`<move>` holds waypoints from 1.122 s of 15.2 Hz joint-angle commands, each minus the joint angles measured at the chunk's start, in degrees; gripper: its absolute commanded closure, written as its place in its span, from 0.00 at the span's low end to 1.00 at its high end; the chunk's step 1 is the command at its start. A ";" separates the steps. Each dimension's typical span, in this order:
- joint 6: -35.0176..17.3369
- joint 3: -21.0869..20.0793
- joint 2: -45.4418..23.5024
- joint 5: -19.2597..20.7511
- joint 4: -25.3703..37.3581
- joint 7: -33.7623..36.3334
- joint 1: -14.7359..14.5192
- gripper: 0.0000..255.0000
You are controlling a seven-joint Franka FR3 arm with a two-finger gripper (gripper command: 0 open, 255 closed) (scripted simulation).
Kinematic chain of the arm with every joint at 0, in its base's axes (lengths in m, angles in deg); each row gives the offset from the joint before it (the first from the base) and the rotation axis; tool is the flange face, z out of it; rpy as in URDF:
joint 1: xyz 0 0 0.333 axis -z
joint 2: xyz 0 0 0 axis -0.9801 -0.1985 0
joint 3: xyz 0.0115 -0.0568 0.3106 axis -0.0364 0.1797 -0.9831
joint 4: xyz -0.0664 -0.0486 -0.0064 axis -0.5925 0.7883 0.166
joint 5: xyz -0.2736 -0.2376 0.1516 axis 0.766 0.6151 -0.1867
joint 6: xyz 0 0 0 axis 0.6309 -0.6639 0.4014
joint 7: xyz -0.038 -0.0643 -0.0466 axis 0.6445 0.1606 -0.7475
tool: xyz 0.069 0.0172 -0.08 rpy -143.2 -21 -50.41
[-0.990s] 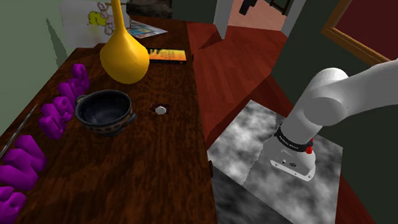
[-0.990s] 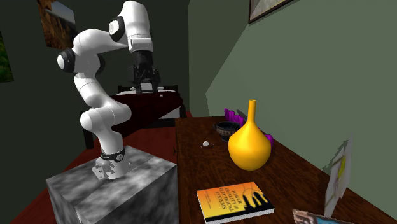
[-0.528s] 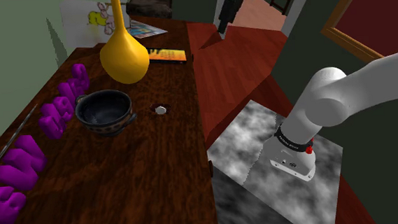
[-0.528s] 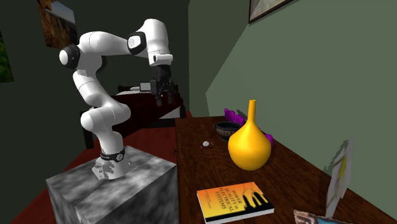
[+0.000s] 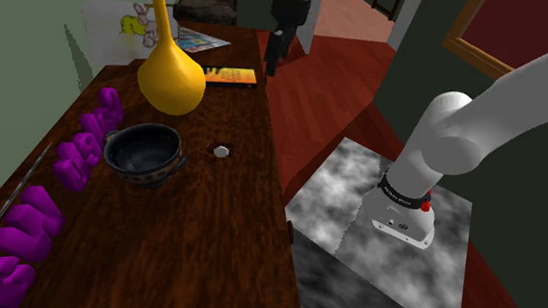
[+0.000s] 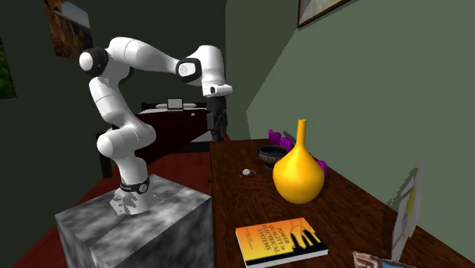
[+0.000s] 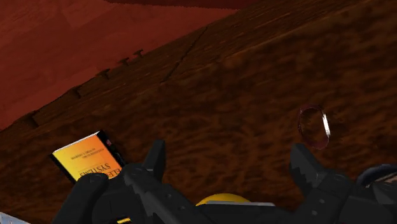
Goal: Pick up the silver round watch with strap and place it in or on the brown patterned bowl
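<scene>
Watch (image 5: 221, 151) lying on the wooden table (image 5: 200, 248), well below and apart from the gripper (image 5: 272, 54), just beside the dark bowl (image 5: 145, 150), itself sitting farther from the gripper. Hovering above the table's edge, nearer the orange book (image 5: 229, 77), fingers (image 7: 156, 159) standing wide apart, clasping nothing.

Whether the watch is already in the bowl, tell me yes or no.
No, the watch lies on the table beside the bowl, apart from it.
</scene>
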 commanded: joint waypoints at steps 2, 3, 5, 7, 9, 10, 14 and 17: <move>-3.32 -2.65 -4.33 -0.20 0.52 1.86 -1.13 0.00; -4.43 -3.45 -5.90 -0.12 0.79 2.42 -1.42 0.00; -6.60 -5.07 -9.15 0.22 1.50 3.61 -1.95 0.00; -8.65 -6.67 -12.54 0.81 2.42 4.91 -2.43 0.00; -10.56 -8.25 -16.06 1.68 3.55 6.33 -2.87 0.00; -11.46 -9.02 -17.88 2.24 4.20 7.09 -3.08 0.00; -14.61 -11.83 -25.43 5.31 7.32 10.51 -4.08 0.00; -16.33 -13.35 -31.03 8.22 10.04 13.22 -5.12 0.00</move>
